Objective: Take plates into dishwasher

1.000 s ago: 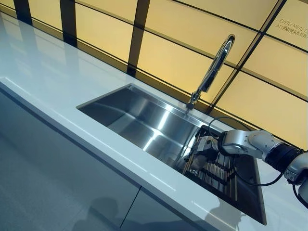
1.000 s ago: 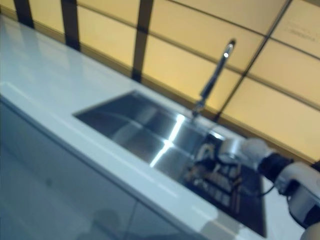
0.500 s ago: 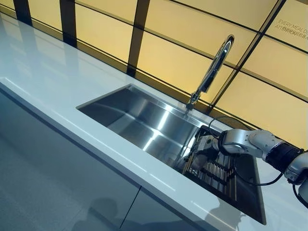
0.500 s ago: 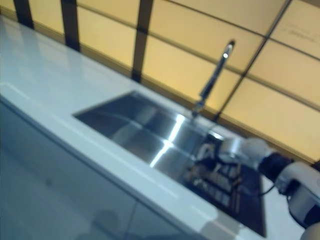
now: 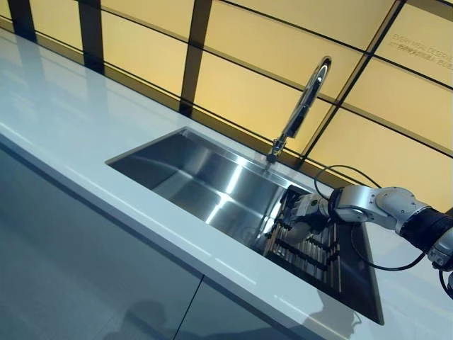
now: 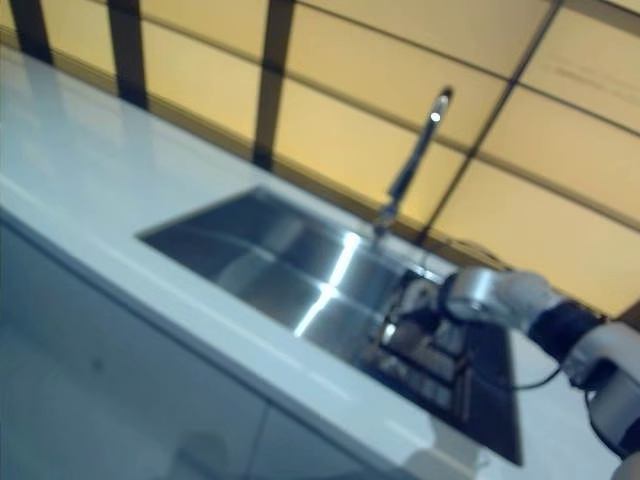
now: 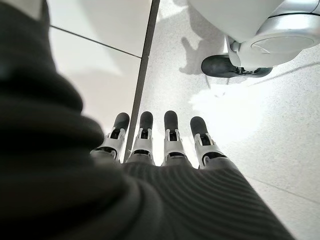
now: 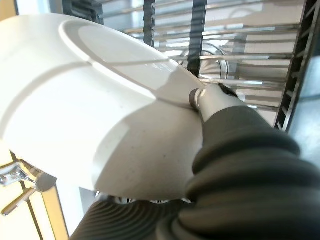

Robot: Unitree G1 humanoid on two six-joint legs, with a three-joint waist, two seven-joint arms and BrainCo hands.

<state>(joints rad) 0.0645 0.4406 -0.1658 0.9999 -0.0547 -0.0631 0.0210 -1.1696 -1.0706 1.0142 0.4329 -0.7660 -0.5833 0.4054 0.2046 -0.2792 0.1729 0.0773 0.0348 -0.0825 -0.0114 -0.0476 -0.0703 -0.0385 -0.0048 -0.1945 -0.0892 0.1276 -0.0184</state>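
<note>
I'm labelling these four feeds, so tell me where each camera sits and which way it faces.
Left eye view: on the head, facing down at the sink and tap; right arm shows.
Right eye view: beside it, same scene.
Left wrist view: on the left wrist, facing the floor past the left hand, fingers straight.
Right wrist view: on the right wrist; the right hand holds a white plate over the rack.

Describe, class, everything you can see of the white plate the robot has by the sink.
The plate is white, smooth and glossy, seemingly ceramic, with a raised round foot ring on its underside. It is tilted, underside towards the wrist camera, above the slatted metal rack in the sink. The right hand pinches its rim, a thumb lying on the underside. It looks clean and unchipped.
</note>
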